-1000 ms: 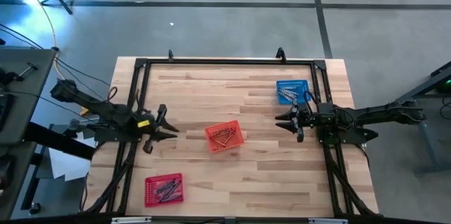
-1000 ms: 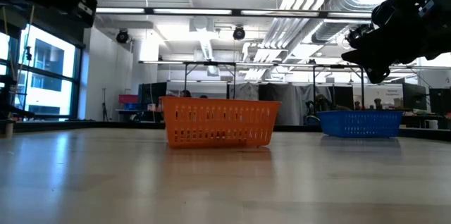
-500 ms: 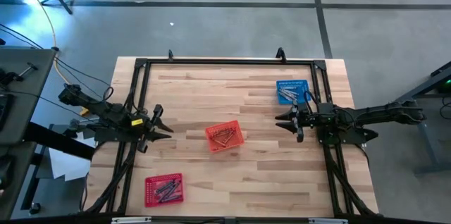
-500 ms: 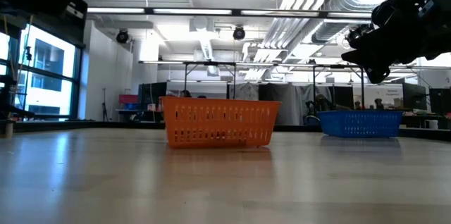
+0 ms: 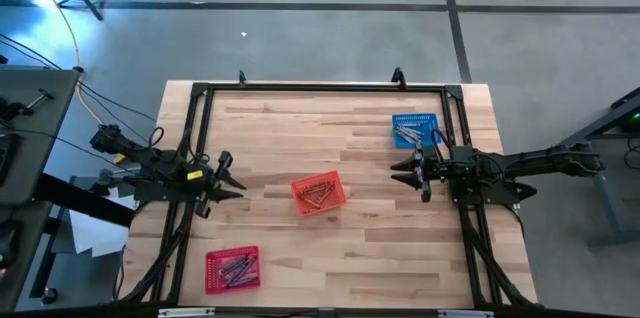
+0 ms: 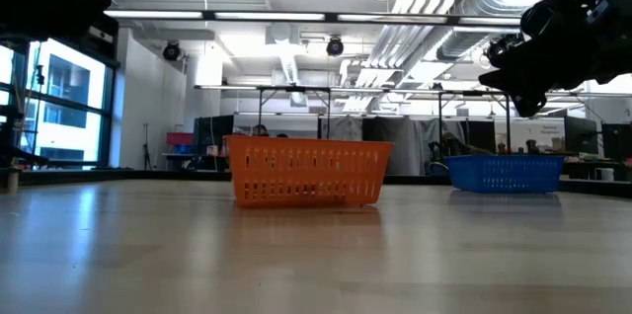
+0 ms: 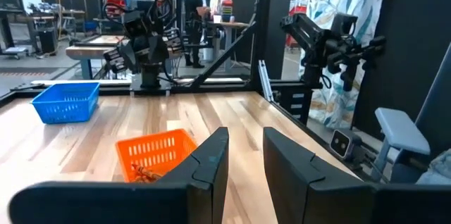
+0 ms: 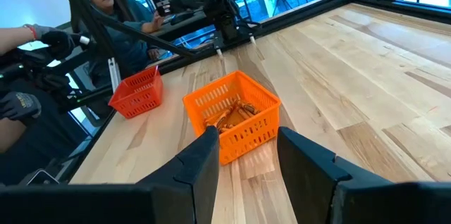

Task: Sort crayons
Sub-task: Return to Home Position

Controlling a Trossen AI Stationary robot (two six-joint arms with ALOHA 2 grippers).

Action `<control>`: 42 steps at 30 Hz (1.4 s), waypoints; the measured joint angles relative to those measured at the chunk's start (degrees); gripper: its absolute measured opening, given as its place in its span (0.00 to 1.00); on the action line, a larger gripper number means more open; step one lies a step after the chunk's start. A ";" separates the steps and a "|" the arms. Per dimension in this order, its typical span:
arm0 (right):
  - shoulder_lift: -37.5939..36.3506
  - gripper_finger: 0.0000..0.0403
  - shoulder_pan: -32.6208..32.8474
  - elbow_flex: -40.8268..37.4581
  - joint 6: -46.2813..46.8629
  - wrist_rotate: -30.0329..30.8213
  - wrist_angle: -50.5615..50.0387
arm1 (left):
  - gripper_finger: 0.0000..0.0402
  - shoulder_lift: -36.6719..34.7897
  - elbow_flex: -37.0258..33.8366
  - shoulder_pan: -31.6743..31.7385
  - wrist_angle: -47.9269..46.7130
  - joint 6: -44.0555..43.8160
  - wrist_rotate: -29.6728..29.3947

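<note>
No loose crayon can be made out on the tabletop (image 5: 300, 128), so the sorting is judged to be finished or very nearly so. The red-orange crayons (image 5: 318, 194) are gathered in the orange basket (image 5: 340, 199) at the middle. The grey crayons (image 5: 406, 136) are held in the blue basket (image 5: 398, 119) near the far right corner. The darker crayons (image 5: 233, 271) are piled in the red basket (image 5: 211, 258) by the near left edge. What is left appears to be only the parking of the arms. The left claw (image 5: 229, 176) is seen over the left side of the tabletop, spread apart and empty, which is confirmed in its wrist view by the clear gap between its fingers (image 7: 211, 164). The right claw (image 5: 400, 172) is held just beside the blue basket, likewise parted with nothing between its fingers (image 8: 201, 160). Against the frames from a second ago, the left claw has been drawn back toward the left edge. The right arm and all three baskets are found unchanged.
</note>
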 joint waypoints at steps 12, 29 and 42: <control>-0.02 0.35 -0.01 0.00 0.00 0.06 0.00 | 0.19 0.03 -0.20 -0.31 0.21 -2.86 0.90; -0.02 0.35 0.00 0.00 -0.01 0.11 0.00 | 0.19 0.05 -0.20 -0.85 0.45 -6.92 0.42; -0.01 0.35 0.00 0.00 0.00 0.14 -0.01 | 0.19 0.05 -0.20 -0.85 0.46 -7.00 0.41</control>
